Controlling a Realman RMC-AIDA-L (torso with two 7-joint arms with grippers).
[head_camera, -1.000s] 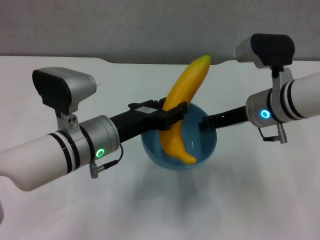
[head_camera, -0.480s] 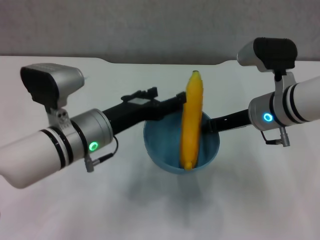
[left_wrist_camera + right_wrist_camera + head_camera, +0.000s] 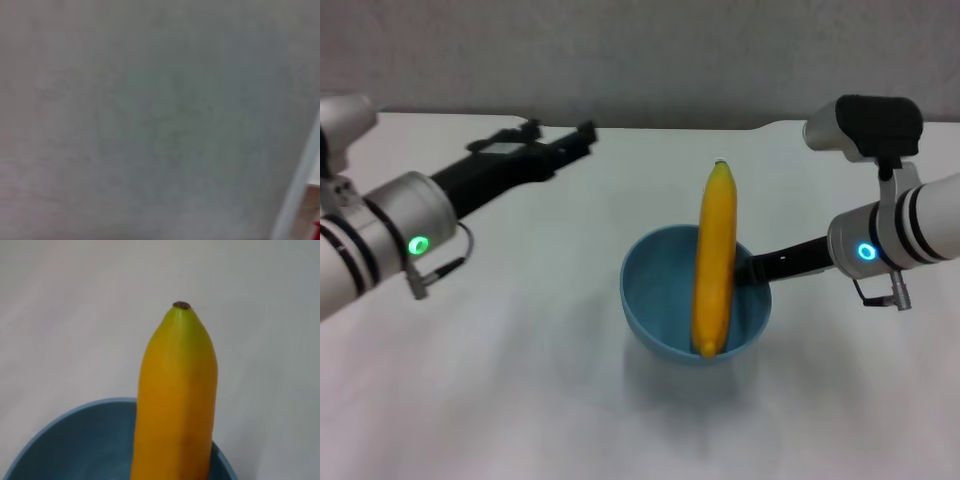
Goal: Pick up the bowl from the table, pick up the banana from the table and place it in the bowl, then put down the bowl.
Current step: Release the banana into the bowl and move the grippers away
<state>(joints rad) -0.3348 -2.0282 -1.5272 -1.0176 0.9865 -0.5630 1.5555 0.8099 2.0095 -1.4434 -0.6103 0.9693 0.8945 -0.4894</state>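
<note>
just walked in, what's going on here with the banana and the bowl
The banana stands on end in the blue bowl, leaning on the rim. The right end effector holds the bowl at its rim on the robot's right side; whether the bowl rests on the white table or hangs just above it is unclear. The left end effector is empty and off to the far left, well clear of the bowl. Only setting the bowl down seems left.

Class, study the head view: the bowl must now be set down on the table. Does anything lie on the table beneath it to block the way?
Nothing visible does. The bowl, held at its rim by the right gripper with the banana standing in it, has only bare table showing around and below it. The left gripper is off to the side.
</note>
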